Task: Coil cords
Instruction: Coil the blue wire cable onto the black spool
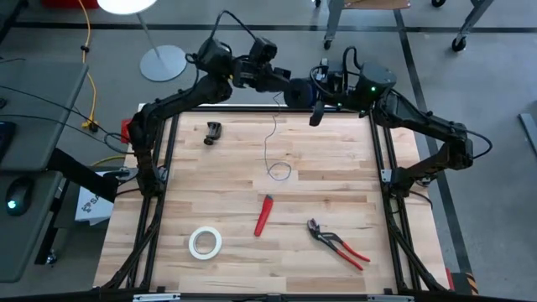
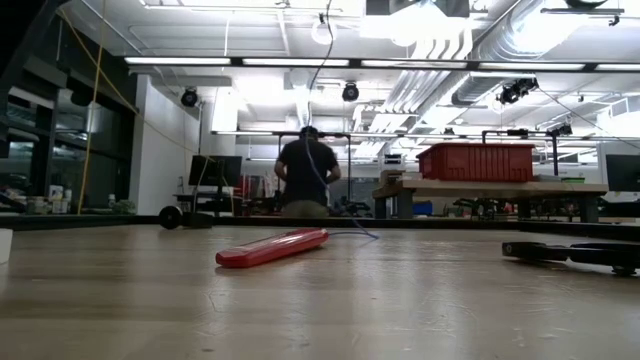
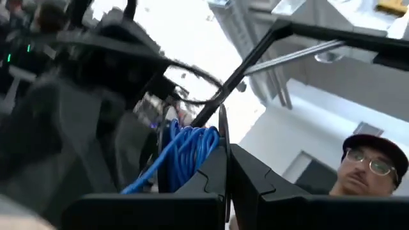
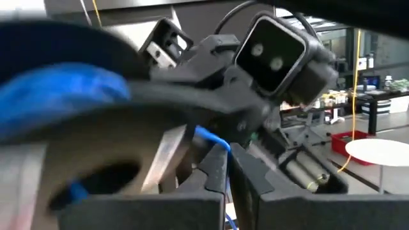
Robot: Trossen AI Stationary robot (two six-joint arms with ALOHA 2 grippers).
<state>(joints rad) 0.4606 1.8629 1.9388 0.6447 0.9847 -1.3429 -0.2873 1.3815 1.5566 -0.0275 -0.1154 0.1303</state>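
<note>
Both arms were found raised over the far edge of the table (image 1: 210,285), meeting near its middle. The left gripper (image 1: 289,91) and the right gripper (image 1: 317,107) were brought nearly tip to tip, just beside one another, with a small black spool (image 1: 299,92) between them.

Left gripper (image 3: 225,167): fingers pressed flat together, clenched. A bundle of blue wire turns was seen just beyond the fingertips, touching or nearly so; whether a strand was pinched between the fingers could not be told.

Right gripper (image 4: 227,167): fingers likewise clenched, a blue strand emerging right at the tips. A grip on it was judged likely, not confirmed.

The wire (image 1: 270,144) was traced from the grippers downward toward the table: a single very thin blue-violet strand, hanging slack, its long axis running roughly from the far edge toward the near edge, ending in one loose loop lying on the wood at mid-table. In the low view it (image 2: 318,165) was seen dropping from above and trailing across the tabletop.

The free length thus lay below and nearward of both grippers, about equally close to each. Winding was judged partly done: several turns gathered at the spool, the tail and loop still uncoiled. The strand was noted as floppy and prone to snagging.
</note>
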